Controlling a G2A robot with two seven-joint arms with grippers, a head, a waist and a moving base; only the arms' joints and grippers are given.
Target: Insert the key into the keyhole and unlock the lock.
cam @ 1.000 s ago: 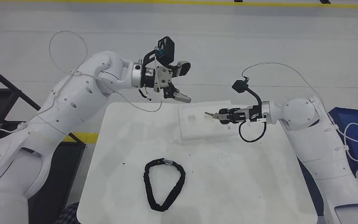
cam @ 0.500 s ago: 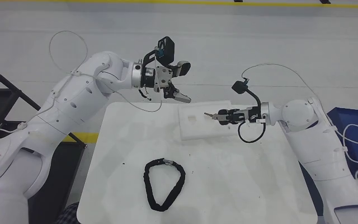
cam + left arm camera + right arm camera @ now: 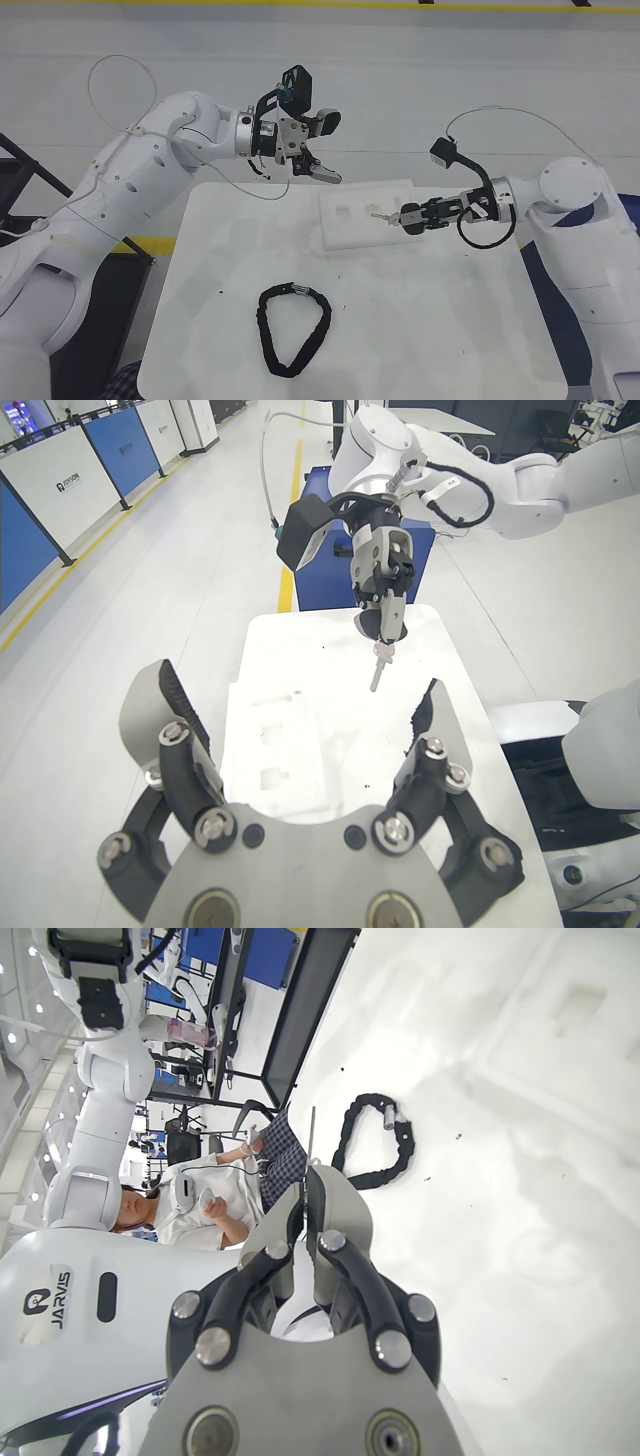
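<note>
Two grippers sit near the table's [image 3: 450, 320] far edge: L gripper [image 3: 325, 173] by the middle of that edge, fingers spread wide w/ nothing in them, and R gripper [image 3: 400, 216] pinched tight on the key [image 3: 380, 214], blade sticking out by the white foam tray's [image 3: 345, 230] right end. The black chain lock [image 3: 293, 329] lies in a closed loop near the table's near edge, left of centre, well apart from the key.

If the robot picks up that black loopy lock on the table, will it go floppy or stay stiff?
Probably floppy: the black chain lock lies in a soft, uneven loop, like a fabric-covered chain. It likely sags from wherever it's held. Its small metal end looks rigid, so that's likely the steadier spot to grip.
</note>
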